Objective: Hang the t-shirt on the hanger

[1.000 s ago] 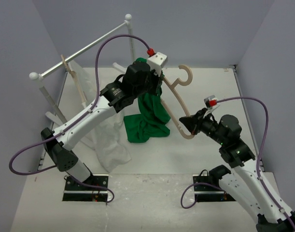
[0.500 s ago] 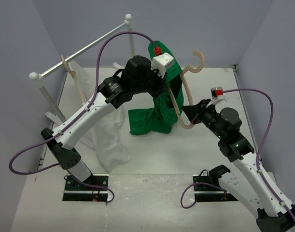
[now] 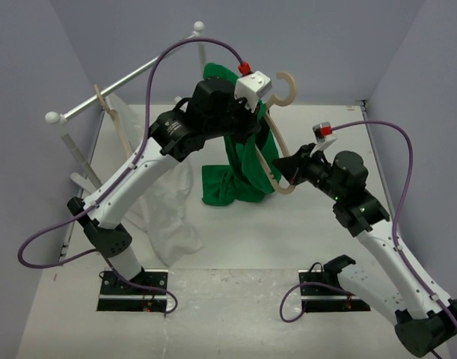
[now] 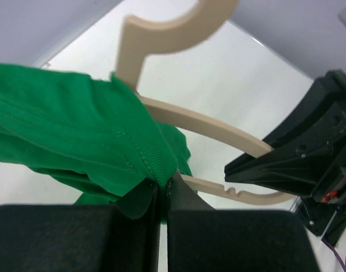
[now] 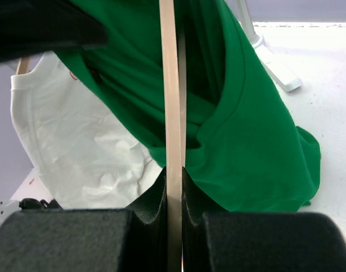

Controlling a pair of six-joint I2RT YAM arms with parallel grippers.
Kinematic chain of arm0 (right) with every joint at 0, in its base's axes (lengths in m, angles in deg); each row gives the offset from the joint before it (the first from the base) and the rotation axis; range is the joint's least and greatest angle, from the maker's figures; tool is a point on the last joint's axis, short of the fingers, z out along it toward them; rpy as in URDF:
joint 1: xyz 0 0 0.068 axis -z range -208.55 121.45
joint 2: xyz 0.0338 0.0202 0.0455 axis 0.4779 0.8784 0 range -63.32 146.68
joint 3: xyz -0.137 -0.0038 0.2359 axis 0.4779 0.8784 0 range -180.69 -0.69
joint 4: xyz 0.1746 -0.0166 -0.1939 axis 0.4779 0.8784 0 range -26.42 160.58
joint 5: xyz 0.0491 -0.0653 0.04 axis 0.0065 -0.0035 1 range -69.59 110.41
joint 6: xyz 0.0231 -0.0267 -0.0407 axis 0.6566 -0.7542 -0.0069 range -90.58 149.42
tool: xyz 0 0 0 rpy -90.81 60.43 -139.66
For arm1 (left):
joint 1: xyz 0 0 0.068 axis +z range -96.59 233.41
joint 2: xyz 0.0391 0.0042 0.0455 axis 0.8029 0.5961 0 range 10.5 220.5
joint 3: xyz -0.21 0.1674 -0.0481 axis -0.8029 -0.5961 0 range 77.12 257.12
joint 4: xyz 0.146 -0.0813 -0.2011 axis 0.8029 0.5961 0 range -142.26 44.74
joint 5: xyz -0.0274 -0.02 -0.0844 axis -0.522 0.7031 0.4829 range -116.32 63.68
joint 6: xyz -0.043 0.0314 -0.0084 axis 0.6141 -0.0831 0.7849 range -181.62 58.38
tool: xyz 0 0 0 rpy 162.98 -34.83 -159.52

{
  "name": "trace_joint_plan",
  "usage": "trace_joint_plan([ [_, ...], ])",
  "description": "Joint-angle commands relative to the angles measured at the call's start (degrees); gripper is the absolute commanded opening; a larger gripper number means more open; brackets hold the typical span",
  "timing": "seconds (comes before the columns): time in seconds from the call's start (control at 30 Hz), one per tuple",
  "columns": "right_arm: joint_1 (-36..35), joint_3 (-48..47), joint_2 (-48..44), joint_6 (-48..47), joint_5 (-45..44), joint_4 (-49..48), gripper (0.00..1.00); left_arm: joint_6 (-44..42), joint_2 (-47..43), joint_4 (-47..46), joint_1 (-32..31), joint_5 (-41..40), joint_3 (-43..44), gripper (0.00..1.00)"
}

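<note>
The bright green t-shirt (image 3: 247, 161) hangs in the air from my left gripper (image 3: 252, 114), which is shut on its ribbed collar (image 4: 156, 164). Its lower part bunches on the table. The beige hanger (image 3: 277, 153) is held upright and tilted, its hook (image 3: 288, 86) up by the left wrist. My right gripper (image 3: 292, 170) is shut on the hanger's lower end (image 5: 173, 141). One hanger arm runs into the green cloth (image 5: 240, 113) near the collar (image 4: 178, 116).
A white clothes rail (image 3: 131, 75) stands at the back left, carrying a second hanger (image 3: 112, 120) with a white garment (image 3: 168, 217) that drapes onto the table. The grey walls close in on both sides.
My left gripper has lifted the t-shirt's collar higher and to the right, up over the hanger. The right gripper has raised and tilted the hanger, then shifted it slightly left.
</note>
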Motion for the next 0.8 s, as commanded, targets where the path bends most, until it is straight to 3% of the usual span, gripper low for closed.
trace_joint_plan([
  [0.0,0.0,2.2,-4.2,-2.5,1.6,-6.8,0.0,0.9,1.0,3.4,-0.2,-10.3,9.5,0.0],
  [0.13,0.0,0.6,-2.9,-5.5,2.5,-5.1,0.0,1.1,4.9,7.2,-0.2,-14.6,14.1,0.0],
  [0.33,0.0,-1.4,-1.2,-8.8,9.2,-2.7,0.0,2.1,5.5,6.4,-0.2,-21.0,13.6,0.0],
  [0.43,-0.1,-4.1,-0.5,-10.5,9.0,3.8,0.0,2.4,6.7,7.0,-0.2,-24.0,15.5,0.0],
  [0.77,0.0,-5.7,-0.8,-6.5,-2.5,-0.2,0.0,1.6,7.8,7.8,-0.4,-9.0,12.0,0.0],
])
